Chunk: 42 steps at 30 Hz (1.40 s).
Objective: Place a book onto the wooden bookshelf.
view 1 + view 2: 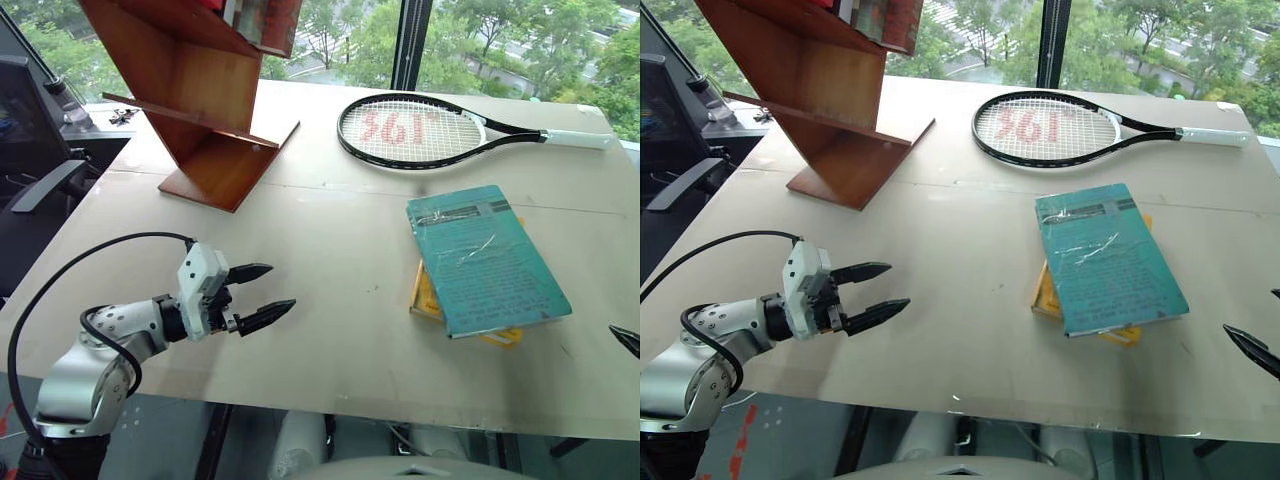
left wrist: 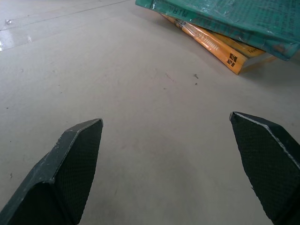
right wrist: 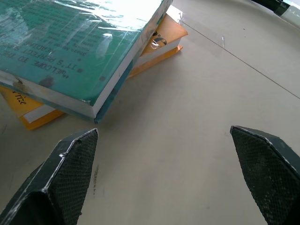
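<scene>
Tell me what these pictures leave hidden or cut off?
- Yellow-orange book: its cover lies mostly hidden under the teal plastic-wrapped book in the head views.
- Reddish-brown wooden bookshelf: its upper part is cut off by the top edge.
- Right gripper: just black finger tips at the right edge.
- Book on the shelf: cut off, title unreadable.

You can read red "361°" on the strings of the black tennis racket (image 1: 412, 131). The glossy teal hardcover book's (image 3: 70, 47) cover, just beyond the right claw, reads "WELCOME TO THE".
</scene>
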Each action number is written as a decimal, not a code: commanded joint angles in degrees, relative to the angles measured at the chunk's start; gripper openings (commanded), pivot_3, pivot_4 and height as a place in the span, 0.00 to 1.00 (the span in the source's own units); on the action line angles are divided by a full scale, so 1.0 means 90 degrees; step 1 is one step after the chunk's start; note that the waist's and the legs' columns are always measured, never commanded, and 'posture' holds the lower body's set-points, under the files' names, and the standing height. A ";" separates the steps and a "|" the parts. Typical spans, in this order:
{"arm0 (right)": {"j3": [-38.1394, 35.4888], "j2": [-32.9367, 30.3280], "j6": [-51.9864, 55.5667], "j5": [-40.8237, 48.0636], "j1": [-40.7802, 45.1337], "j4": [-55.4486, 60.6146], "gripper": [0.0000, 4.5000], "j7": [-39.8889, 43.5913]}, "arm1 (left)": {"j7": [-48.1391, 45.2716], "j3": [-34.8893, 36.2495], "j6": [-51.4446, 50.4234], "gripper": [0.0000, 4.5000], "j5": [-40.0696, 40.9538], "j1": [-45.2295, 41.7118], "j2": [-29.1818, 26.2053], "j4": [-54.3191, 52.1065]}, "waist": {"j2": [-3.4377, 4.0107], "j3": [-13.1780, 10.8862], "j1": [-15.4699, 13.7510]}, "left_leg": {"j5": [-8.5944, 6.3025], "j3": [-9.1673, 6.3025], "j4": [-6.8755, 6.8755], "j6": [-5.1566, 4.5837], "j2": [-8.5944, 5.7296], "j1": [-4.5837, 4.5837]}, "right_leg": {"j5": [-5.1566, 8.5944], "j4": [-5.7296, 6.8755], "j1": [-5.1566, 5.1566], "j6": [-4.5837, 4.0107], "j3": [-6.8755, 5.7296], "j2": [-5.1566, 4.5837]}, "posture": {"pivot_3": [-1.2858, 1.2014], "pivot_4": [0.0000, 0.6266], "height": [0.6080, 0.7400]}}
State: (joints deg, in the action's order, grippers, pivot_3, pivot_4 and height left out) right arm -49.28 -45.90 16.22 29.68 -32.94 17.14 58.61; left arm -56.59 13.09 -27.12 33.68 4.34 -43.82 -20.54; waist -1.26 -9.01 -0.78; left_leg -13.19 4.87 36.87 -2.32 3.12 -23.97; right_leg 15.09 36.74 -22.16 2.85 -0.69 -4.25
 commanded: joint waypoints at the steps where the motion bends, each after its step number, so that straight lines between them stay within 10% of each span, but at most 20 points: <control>1: -0.0160 -0.0011 0.0117 0.0056 0.0180 0.0230 1.00 -0.0275 | -0.0110 0.0102 0.0067 0.99 0.0125 -0.0322 -0.0109 -0.0057 | 0.0000 0.0000 -0.0006 | 0.0000 0.0000 0.0000 0.0000 0.0000 0.0000 | 0.0000 0.0000 0.0000 0.0000 0.0000 0.0000 | 0.52 0.24 1.00; 6: 0.0350 -0.0241 0.1691 0.0461 0.1113 0.0931 0.87 -0.1493 | -0.0469 -0.0099 0.0134 1.00 0.0319 -0.0814 -0.0112 -0.0350 | 0.0004 0.0002 0.0013 | 0.0002 0.0000 0.0006 -0.0001 0.0000 0.0003 | -0.0005 0.0005 0.0000 -0.0004 0.0003 0.0007 | 0.52 0.24 1.00; 15: 0.2148 -0.1102 0.2984 -0.0379 0.2655 0.1033 0.01 -0.2681 | -0.1223 -0.0241 0.0413 1.00 0.0571 -0.0940 -0.0262 -0.0868 | 0.0004 0.0000 -0.0009 | 0.0003 0.0012 0.0003 -0.0002 -0.0004 -0.0002 | -0.0004 0.0005 -0.0006 -0.0004 0.0005 0.0031 | 0.52 0.24 1.00; 27: 0.4207 -0.0698 0.4132 -0.0240 0.4202 0.1602 0.01 -0.2932 | -0.0985 -0.0069 0.0037 1.00 0.1198 -0.0861 -0.0218 -0.1056 | 0.0004 -0.0002 0.0015 | 0.0003 0.0007 0.0022 -0.0002 0.0002 -0.0005 | -0.0005 0.0014 -0.0004 0.0003 0.0007 0.0051 | 0.52 0.24 1.00; 35: 0.3885 -0.0432 0.3143 -0.0409 0.4063 0.1495 0.01 -0.2584 | 0.0252 -0.0271 -0.0735 1.00 0.1103 -0.0771 -0.0047 -0.1015 | 0.0003 -0.0002 -0.0028 | 0.0003 0.0009 0.0027 -0.0003 0.0000 -0.0009 | -0.0015 0.0014 -0.0003 0.0019 0.0009 0.0050 | 0.52 0.24 1.00; 42: 0.1456 0.0305 0.0859 0.0629 0.1735 0.1692 0.70 -0.0133 | 0.2337 -0.0410 -0.4060 1.00 0.3022 -0.2142 0.0670 0.0178 | 0.0001 -0.0002 -0.0097 | 0.0004 -0.0042 0.0044 -0.0002 0.0001 -0.0026 | -0.0015 0.0017 0.0013 0.0035 -0.0023 0.0064 | 0.52 0.24 1.00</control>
State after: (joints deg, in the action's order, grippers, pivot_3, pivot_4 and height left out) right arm -31.19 -43.48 28.58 33.43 -16.34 30.52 53.34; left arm -39.09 8.50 -58.09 55.92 -13.31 -38.62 -21.01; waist -1.25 -9.02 -1.66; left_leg -13.16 4.45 37.34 -2.34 3.12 -24.15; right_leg 14.96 36.96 -21.98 3.17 -0.92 -3.67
